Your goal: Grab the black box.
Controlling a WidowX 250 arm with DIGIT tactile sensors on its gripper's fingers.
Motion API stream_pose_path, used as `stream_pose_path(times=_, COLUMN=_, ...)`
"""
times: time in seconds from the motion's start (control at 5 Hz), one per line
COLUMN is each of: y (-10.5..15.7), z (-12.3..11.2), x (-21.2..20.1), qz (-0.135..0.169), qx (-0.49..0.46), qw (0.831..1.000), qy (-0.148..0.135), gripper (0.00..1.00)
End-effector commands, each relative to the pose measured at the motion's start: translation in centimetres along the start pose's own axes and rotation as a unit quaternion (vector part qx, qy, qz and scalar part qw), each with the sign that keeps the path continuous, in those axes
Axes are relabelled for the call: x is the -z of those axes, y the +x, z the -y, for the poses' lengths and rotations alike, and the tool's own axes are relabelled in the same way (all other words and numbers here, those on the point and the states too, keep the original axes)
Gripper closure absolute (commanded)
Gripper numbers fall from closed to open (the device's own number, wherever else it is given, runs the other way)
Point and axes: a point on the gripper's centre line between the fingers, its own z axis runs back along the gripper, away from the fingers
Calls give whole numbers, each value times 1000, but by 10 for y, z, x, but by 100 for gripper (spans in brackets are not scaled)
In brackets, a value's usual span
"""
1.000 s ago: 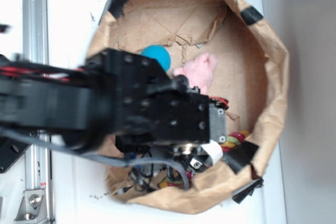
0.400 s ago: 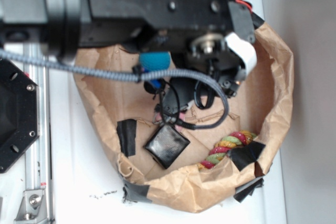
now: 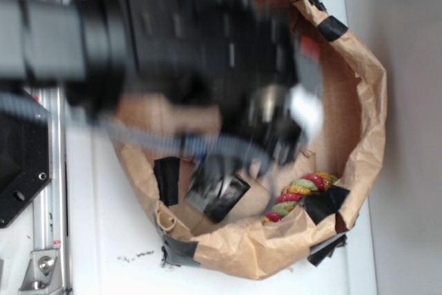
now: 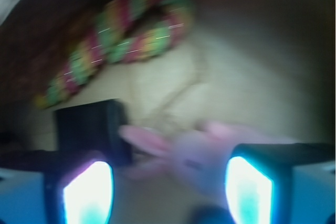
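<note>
White tabletop, brown paper bag (image 3: 359, 129). Arm has swung down since 0.4 s ago, blurred. Gripper (image 4: 168, 182) spread open, empty; black box (image 4: 92, 129) at 10 o'clock of it, still ungrabbed.

Robot lab bench: aluminium rail (image 3: 52, 191), hexagonal plate (image 3: 21, 164).

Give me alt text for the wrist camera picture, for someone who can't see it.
Blurred close-up: the robot hand open, two glowing pads low in frame, above a small glossy black box and a pink plush toy on brown paper. A red, green and yellow braided rope curves across the top.
</note>
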Motion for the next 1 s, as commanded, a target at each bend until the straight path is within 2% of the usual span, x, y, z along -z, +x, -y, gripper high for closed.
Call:
stream_pose_path(times=0.0, y=6, z=58, x=28, qz=-23, qx=59, qw=998, qy=-20, gripper=0)
stream_pose_path(times=0.4, y=-8, z=54, x=75, qz=-57, qx=55, qw=995, qy=-62, gripper=0)
stream_pose_path(times=0.6, y=-7, z=54, x=75, qz=-42, qx=45, qw=995, qy=-79, gripper=100)
stream_pose_path(times=0.8, y=-8, z=45, x=50, qz=-27, qx=28, qw=998, qy=-49, gripper=100)
